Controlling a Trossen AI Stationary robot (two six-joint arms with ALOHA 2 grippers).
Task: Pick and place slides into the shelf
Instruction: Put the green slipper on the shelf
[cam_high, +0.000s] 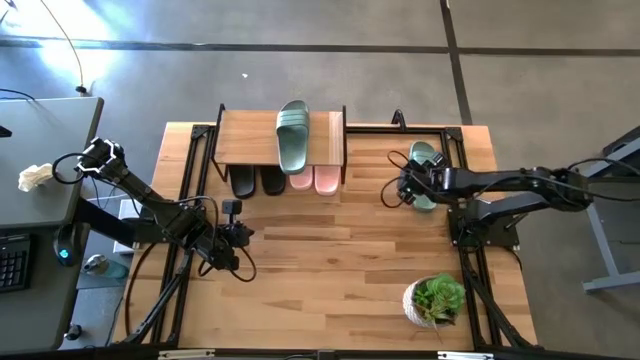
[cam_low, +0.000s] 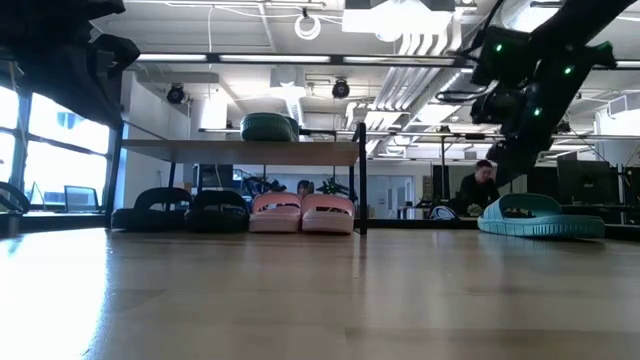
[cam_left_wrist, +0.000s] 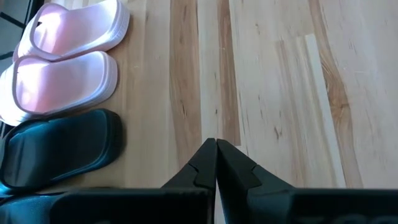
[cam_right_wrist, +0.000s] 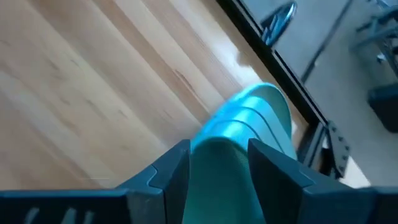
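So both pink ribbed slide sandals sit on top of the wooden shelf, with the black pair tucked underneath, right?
Not quite. The pale pink ribbed slide sandals sit underneath the wooden-plank shelf, beside the black slide sandals. On top lies one sage green slide sandal. The low view shows it.

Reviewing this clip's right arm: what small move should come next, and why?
Probably lower the open right gripper onto the green slide. Its open fingers are still above the green slide lying on the table beside the shelf, where its mate already lies on top.
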